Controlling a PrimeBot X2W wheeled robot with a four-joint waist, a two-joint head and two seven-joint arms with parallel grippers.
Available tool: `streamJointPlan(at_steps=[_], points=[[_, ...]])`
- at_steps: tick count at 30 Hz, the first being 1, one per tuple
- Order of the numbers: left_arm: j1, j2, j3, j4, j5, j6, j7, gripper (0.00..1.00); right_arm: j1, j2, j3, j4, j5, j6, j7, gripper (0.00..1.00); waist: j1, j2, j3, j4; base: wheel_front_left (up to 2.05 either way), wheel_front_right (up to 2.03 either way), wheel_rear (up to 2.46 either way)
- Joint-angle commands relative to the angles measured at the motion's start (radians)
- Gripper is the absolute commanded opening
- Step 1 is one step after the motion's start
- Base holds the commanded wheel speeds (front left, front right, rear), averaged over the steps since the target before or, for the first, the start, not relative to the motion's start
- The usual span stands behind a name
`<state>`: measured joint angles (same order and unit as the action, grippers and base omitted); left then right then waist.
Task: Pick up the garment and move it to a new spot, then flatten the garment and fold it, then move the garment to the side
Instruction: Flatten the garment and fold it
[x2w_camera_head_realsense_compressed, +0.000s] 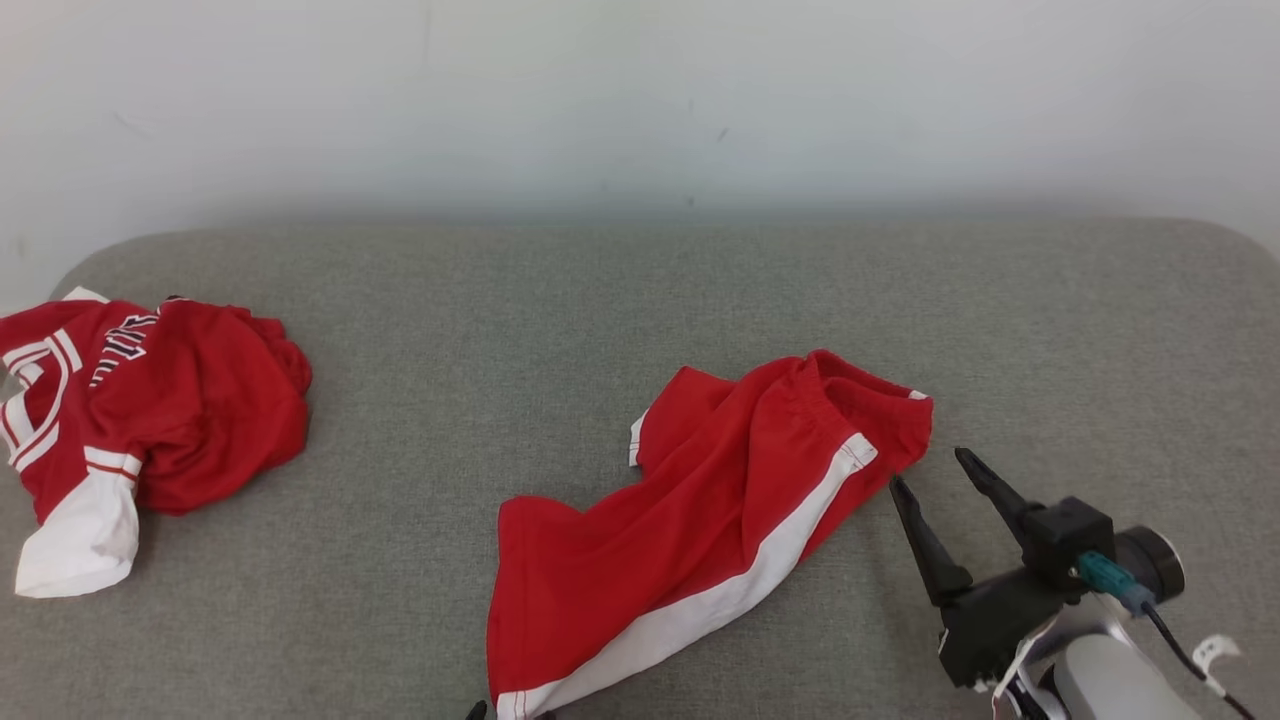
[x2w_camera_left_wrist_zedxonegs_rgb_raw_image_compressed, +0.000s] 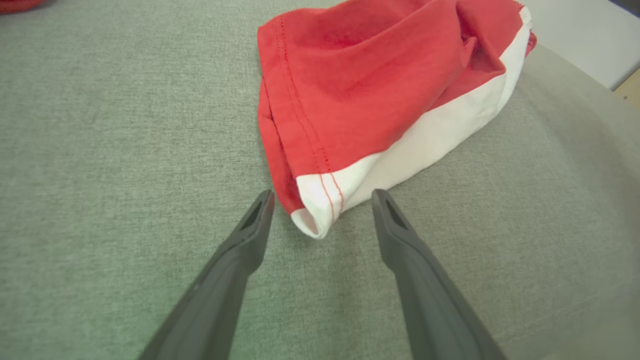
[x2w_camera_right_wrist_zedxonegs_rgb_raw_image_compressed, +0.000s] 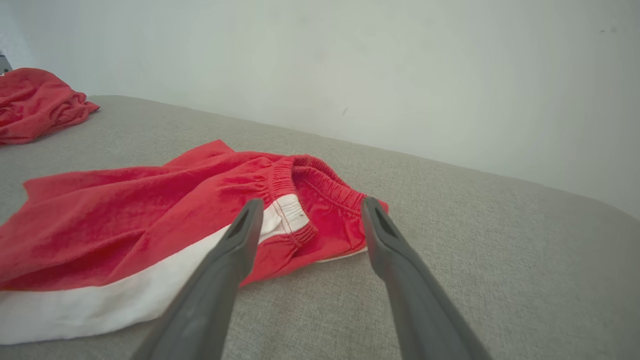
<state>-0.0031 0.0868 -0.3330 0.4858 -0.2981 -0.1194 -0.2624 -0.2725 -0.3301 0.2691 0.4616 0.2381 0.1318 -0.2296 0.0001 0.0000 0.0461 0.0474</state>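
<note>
Head view: rumpled red shorts (x2w_camera_head_realsense_compressed: 720, 500) on woven grey cushion (x2w_camera_head_realsense_compressed: 500, 330).

Grey cushion (x2w_camera_head_realsense_compressed: 450, 330) lies open all around the shorts (x2w_camera_head_realsense_compressed: 700, 520); a crumpled shirt (x2w_camera_head_realsense_compressed: 150, 420) sits well to their left, and a wall (x2w_camera_head_realsense_compressed: 640, 100) stands behind them.

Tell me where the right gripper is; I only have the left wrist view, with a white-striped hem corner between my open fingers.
Observer: The right gripper is open beside the shorts' opposite end, gripping nothing.
Operator: Which end is that?
Observer: The elastic waistband, gaping open towards it.
Operator: Anything else on the grey surface?
Observer: A crumpled red and white jersey, apart at the robot's far left.
</note>
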Motion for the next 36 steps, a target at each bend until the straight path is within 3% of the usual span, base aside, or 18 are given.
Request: streamJointPlan(at_steps=[1, 10, 19, 20, 21, 22, 23, 24, 36], points=[[-0.015, -0.002, -0.005, 0.006, -0.003, -0.002, -0.002, 1.0, -0.035, -0.017, 0.027, 0.028, 0.014, -0.002, 0.003, 1.0, -0.0001, 0.0, 0.015, 0.013, 0.0, 0.0, 0.0], [-0.06, -0.012, -0.034, 0.039, -0.014, -0.004, 0.0, 1.0, -0.213, -0.109, 0.231, 0.18, 0.083, -0.002, 0.018, 1.0, -0.0001, 0.0, 0.058, 0.051, 0.0, 0.0, 0.0], [-0.094, -0.023, -0.047, 0.08, -0.047, -0.006, -0.002, 1.0, -0.316, -0.166, 0.425, 0.254, 0.221, -0.002, 0.048, 1.0, -0.0001, 0.0, 0.093, 0.084, 0.0, 0.0, 0.0], [-0.097, -0.023, -0.052, 0.092, -0.053, -0.007, -0.002, 1.0, -0.323, -0.174, 0.443, 0.26, 0.239, -0.002, 0.052, 0.83, -0.0001, 0.0, 0.093, 0.086, 0.0, 0.0, 0.0], [-0.102, -0.024, -0.055, 0.099, -0.063, -0.008, -0.002, 0.63, -0.331, -0.181, 0.457, 0.263, 0.255, -0.002, 0.051, 0.31, -0.0001, 0.0, 0.095, 0.089, 0.0, 0.0, 0.0], [-0.107, -0.026, -0.056, 0.105, -0.072, -0.009, -0.002, 0.13, -0.334, -0.186, 0.471, 0.265, 0.271, -0.002, 0.047, 0.0, -0.0001, 0.0, 0.095, 0.09, 0.0, 0.0, 0.0], [-0.107, -0.026, -0.056, 0.105, -0.072, -0.009, -0.002, 0.13, -0.334, -0.186, 0.471, 0.265, 0.271, -0.002, 0.047, 0.0, -0.0001, 0.0, 0.095, 0.09, 0.0, 0.0, 0.0], [-0.111, -0.027, -0.061, 0.111, -0.077, -0.01, -0.002, 0.0, -0.335, -0.19, 0.485, 0.265, 0.289, -0.002, 0.043, 0.0, -0.0001, 0.0, 0.094, 0.091, 0.0, 0.0, 0.0], [-0.067, -0.017, -0.023, 0.052, -0.1, -0.008, -0.003, 0.0, -0.275, -0.232, 0.564, 0.16, 0.403, -0.002, -0.02, 0.0, -0.0001, 0.0, 0.024, 0.047, 0.0, 0.0, 0.0]])
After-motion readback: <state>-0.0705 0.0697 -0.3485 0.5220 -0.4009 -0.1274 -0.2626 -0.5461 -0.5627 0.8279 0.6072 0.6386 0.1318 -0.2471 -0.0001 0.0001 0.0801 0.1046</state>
